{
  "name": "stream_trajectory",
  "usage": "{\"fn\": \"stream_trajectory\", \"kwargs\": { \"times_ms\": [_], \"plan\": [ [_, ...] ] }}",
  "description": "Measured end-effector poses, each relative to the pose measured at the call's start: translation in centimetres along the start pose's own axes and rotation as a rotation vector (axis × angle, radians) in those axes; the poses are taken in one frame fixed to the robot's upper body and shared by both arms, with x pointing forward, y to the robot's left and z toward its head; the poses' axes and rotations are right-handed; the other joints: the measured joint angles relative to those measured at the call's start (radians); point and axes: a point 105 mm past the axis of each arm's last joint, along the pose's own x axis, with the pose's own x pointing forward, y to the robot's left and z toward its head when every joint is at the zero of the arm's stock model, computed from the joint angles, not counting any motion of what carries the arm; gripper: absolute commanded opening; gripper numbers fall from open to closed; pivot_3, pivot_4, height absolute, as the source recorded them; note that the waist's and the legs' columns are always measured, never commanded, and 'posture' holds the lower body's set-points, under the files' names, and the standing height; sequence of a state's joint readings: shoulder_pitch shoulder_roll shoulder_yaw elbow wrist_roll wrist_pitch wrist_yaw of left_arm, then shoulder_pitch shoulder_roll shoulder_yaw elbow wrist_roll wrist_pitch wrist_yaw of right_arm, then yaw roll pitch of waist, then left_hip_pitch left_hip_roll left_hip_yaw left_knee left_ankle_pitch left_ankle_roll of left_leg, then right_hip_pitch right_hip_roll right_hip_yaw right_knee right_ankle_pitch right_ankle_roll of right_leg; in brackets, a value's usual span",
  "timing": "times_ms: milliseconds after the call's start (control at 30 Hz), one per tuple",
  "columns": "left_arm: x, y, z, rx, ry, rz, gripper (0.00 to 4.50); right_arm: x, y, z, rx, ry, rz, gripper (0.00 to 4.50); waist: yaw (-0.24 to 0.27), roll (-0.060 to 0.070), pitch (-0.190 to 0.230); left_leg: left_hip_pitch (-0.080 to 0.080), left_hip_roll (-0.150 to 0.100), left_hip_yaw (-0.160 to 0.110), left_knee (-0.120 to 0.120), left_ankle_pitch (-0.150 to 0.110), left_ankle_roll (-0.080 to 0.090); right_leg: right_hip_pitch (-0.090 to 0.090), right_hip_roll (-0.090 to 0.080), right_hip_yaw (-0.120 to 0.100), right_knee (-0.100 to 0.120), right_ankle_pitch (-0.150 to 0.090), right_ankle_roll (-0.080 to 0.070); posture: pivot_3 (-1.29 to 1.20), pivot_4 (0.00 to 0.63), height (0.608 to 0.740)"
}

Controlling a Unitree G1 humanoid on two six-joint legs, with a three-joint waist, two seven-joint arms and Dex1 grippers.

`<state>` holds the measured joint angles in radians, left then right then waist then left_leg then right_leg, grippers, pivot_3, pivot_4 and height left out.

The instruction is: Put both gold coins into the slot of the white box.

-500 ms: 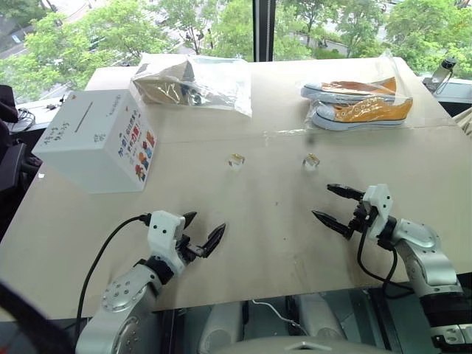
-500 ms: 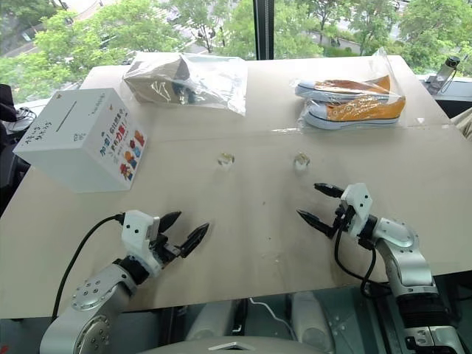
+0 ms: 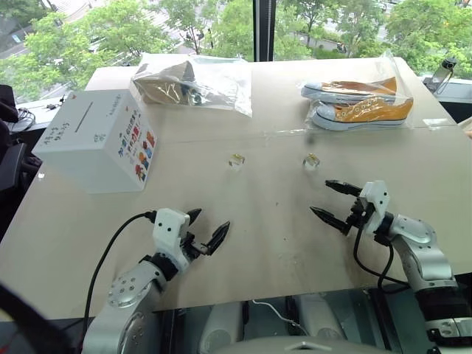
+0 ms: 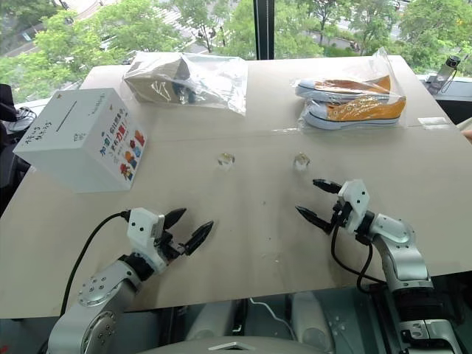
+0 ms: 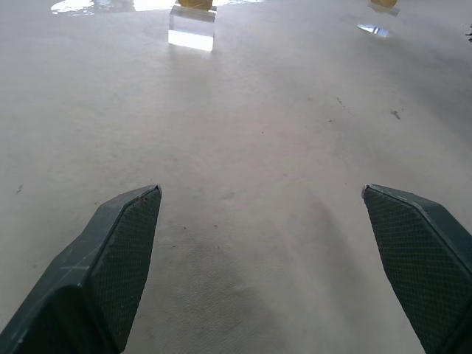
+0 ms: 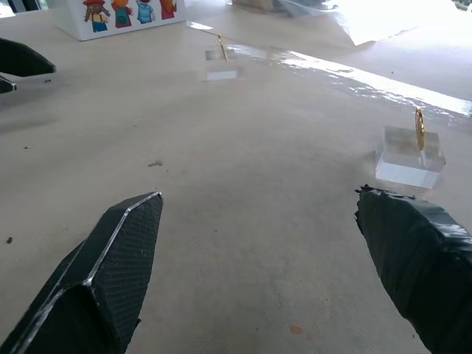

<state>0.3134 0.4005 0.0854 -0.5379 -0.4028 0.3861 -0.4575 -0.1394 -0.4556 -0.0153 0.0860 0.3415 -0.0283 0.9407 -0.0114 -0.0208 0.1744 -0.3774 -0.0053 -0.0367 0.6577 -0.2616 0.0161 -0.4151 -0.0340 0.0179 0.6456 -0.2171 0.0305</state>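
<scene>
Waiting: your right gripper (image 3: 333, 200) and left gripper (image 3: 207, 231) gape empty | two small gold coins (image 6: 419, 128) (image 6: 220, 46) stand upright in clear blocks mid-frame, easy to pinch | white cardboard box (image 3: 99, 140), slot (image 3: 83, 116) up, upper left.

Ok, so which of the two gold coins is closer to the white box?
The left gold coin, the one ahead of the left gripper. It sits nearer the white box; the other coin lies further right, just beyond the right gripper.
</scene>
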Motion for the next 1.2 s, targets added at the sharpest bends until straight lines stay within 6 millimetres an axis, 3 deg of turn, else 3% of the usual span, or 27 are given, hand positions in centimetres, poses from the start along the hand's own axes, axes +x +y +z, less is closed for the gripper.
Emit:
{"fn": "stream_trajectory", "kwargs": {
  "times_ms": [267,467,600,667,800,900,933,1000,1033,1200],
  "plan": [
    [0.4,0.0,0.7,0.021,-0.02,-0.024,4.45,0.4,-0.2,0.1,0.001,-0.009,-0.034,4.5,-0.001,0.0,0.0,0.0,0.0,0.0,0.0,0.0,0.0,0.0,0.0,0.0,0.0,0.0,0.0,0.0,0.15,0.74],
    [0.7,0.1,2.7,0.038,-0.075,-0.093,4.45,2.7,-1.9,2.2,-0.02,-0.078,-0.137,4.5,-0.002,0.0,0.0,0.0,0.0,0.0,0.0,0.0,0.0,0.0,0.001,0.0,0.0,0.0,0.0,0.0,0.15,0.74],
    [1.3,-0.3,7.0,0.121,-0.17,-0.195,4.45,5.3,-4.5,3.3,-0.044,-0.059,-0.264,4.5,-0.002,0.0,0.0,0.0,0.0,0.0,0.001,0.0,0.0,0.0,0.001,0.0,0.001,0.002,0.002,0.0,0.15,0.74],
    [1.2,-0.6,7.7,0.157,-0.171,-0.224,4.45,5.7,-5.1,3.3,-0.045,-0.046,-0.292,4.5,-0.002,0.0,0.0,-0.001,0.0,0.0,0.001,0.0,0.0,0.0,0.0,0.0,0.001,0.002,0.002,0.0,0.15,0.74],
    [1.3,-0.9,9.0,0.211,-0.162,-0.274,4.5,7.1,-6.4,2.3,-0.012,0.0,-0.373,3.31,-0.003,0.001,0.0,-0.003,0.0,0.0,0.0,0.0,0.0,-0.003,0.0,0.0,0.0,0.002,0.002,0.0,0.15,0.74],
    [1.1,-1.1,10.0,0.246,-0.18,-0.282,4.5,7.5,-6.6,2.2,-0.024,0.02,-0.38,1.79,-0.003,0.001,0.0,-0.003,0.0,0.0,-0.001,0.0,0.0,-0.003,0.0,0.0,0.0,0.002,0.002,0.0,0.15,0.74],
    [1.0,-1.2,10.0,0.252,-0.174,-0.283,4.5,7.5,-6.6,1.9,-0.021,0.03,-0.384,1.09,-0.003,0.001,0.0,-0.003,0.0,0.0,-0.001,0.0,0.0,-0.003,0.0,0.0,0.0,0.002,0.002,0.0,0.15,0.74],
    [1.0,-1.2,9.9,0.25,-0.169,-0.282,4.5,7.5,-6.6,1.5,-0.016,0.042,-0.386,0.3,-0.003,0.001,0.0,-0.003,-0.001,0.0,-0.001,0.0,0.0,-0.003,0.0,0.0,0.0,0.002,0.002,0.0,0.15,0.74],
    [1.0,-1.2,9.8,0.247,-0.164,-0.28,4.5,7.5,-6.6,1.3,-0.015,0.049,-0.384,0.08,-0.003,0.001,0.0,-0.003,0.0,0.0,-0.001,0.0,0.0,-0.003,0.0,0.0,0.0,0.002,0.002,0.0,0.15,0.74],
    [0.9,-1.1,9.4,0.24,-0.154,-0.273,4.5,7.5,-6.6,1.3,-0.018,0.057,-0.375,0.08,-0.004,0.001,0.0,-0.002,0.0,0.0,-0.001,0.0,0.0,-0.003,0.0,0.0,0.0,0.002,0.002,0.0,0.15,0.74]
  ]
}}
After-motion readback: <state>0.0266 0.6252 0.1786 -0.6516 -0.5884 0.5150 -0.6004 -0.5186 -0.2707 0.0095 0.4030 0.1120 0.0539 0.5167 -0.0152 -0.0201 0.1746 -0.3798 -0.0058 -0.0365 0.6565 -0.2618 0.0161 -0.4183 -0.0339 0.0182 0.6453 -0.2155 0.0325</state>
